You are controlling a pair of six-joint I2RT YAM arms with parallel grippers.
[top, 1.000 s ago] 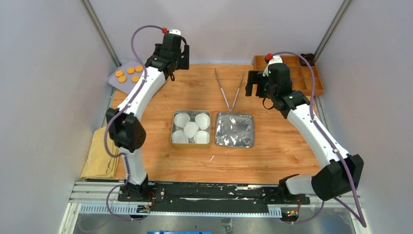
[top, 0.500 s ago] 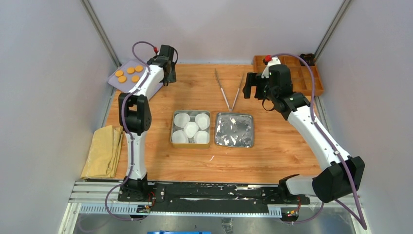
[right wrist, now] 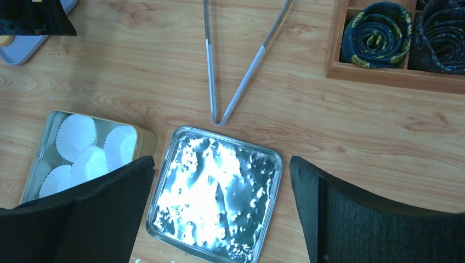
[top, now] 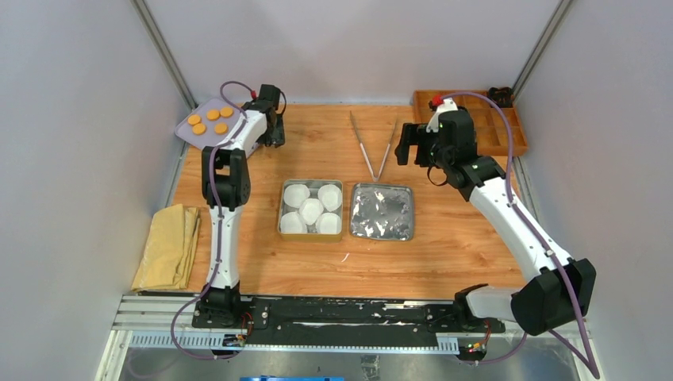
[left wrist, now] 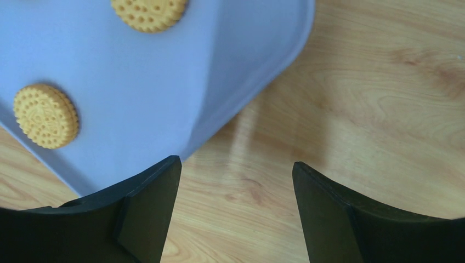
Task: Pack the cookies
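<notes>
- See five cookies (top: 210,119) lying flat on a lavender tray (top: 189,136) in the far left corner of the table (top: 262,262), none of them packed yet.
- Find the left gripper (left wrist: 233,175) low at that tray's edge, jaws well apart and holding nothing, with one finger over the tray's rim in the wrist view and the other over bare wood.
- Cannot tell whether that finger touches the tray.
- Find the gold tin (top: 309,236) in the middle of the table, well apart from the cookies, with five white paper cups (top: 310,209) inside, all empty.
- See a silver lid (top: 382,212) just beside the tin on its right, and metal tongs (top: 373,147) lying behind both.
- Find the right gripper (right wrist: 222,175) hovering above the lid, jaws fully wide, empty.
- Note also a wooden compartment box (right wrist: 384,75) at the far right and a folded yellow cloth (top: 167,248) at the left edge.
- Judge the step in hand as the approach for the first pick, with nothing gripped.
- Next move probably calls for bringing the left gripper over one cookie and lowering until the fingertips nearly meet the tray before closing, since the disc is thin.
- Could equally be a grasp on the tray's rim; cannot decide from here.
</notes>
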